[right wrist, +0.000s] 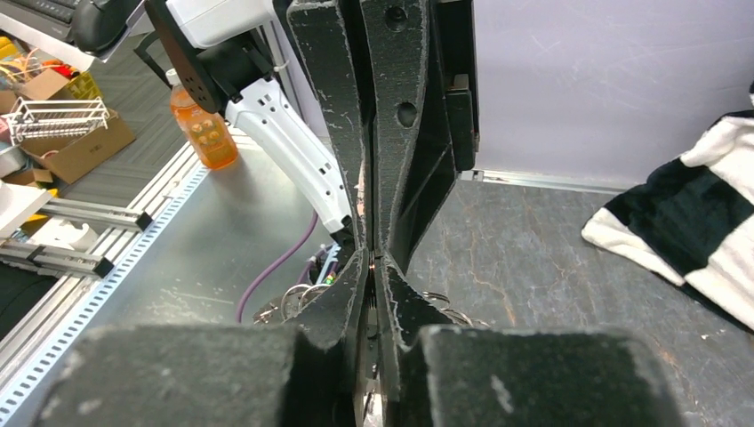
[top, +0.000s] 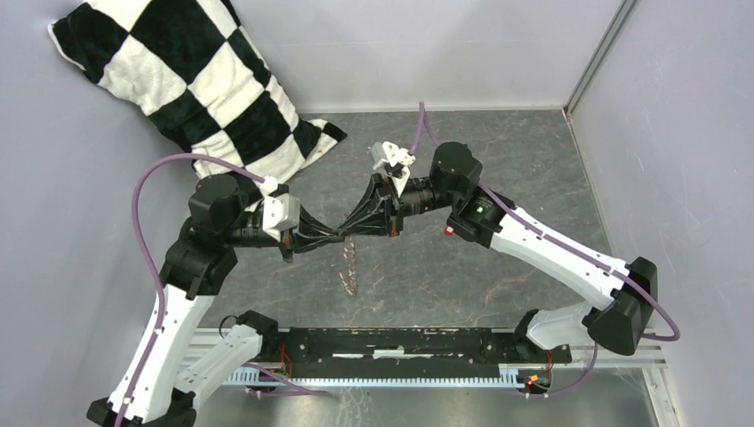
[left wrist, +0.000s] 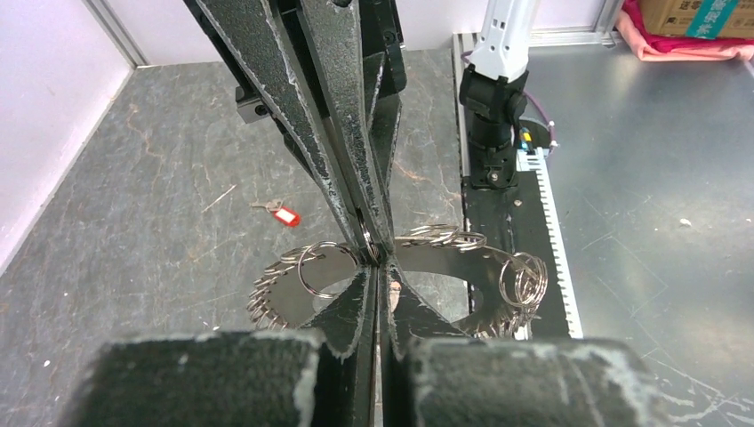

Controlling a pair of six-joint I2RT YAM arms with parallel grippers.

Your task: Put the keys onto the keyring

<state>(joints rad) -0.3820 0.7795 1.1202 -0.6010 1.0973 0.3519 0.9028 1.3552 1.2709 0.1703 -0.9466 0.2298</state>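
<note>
The keyring (top: 349,267) hangs edge-on above the dark mat, pinched where both grippers meet. In the left wrist view it is a flat metal ring (left wrist: 289,298) fringed with small wire loops. My left gripper (left wrist: 378,265) is shut on its rim. My right gripper (left wrist: 368,238) comes in from the opposite side and is shut on the same rim, tip to tip with the left. The right wrist view shows its jaws (right wrist: 372,260) closed on a thin metal edge, with loops (right wrist: 293,301) beside them. The red-tagged key (left wrist: 284,215) lies loose on the mat, also a red speck (top: 450,231) by the right arm.
A black-and-white checked cushion (top: 204,80) leans in the far left corner. An aluminium rail (top: 418,356) with the arm bases runs along the near edge. Grey walls close the back and right side. An orange bottle (right wrist: 203,133) stands on the table.
</note>
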